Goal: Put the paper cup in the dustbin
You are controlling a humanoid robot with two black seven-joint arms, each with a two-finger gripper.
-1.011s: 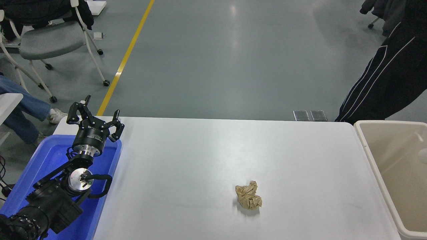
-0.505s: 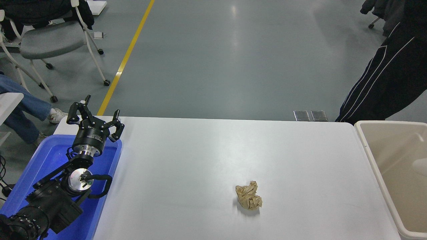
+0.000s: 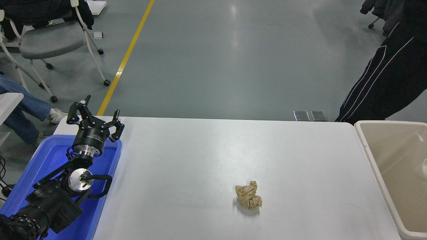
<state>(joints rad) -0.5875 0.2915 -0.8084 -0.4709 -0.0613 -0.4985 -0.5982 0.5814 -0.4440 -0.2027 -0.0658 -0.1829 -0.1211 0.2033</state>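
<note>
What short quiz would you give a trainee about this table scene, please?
1. True or false: the crumpled paper ball lies inside the dustbin.
2. The left gripper is parked over: A) the blue tub; B) the dustbin; C) the paper ball.
3. Fill in: the left gripper's jaws stand ____.
Key: 1 false, it lies on the white table; 2 A; 3 open.

A lab or workshop hall: grey sealed floor [image 3: 233, 60]; yellow floor line [image 3: 125, 60] far left; wheeled chair [image 3: 53, 36].
</note>
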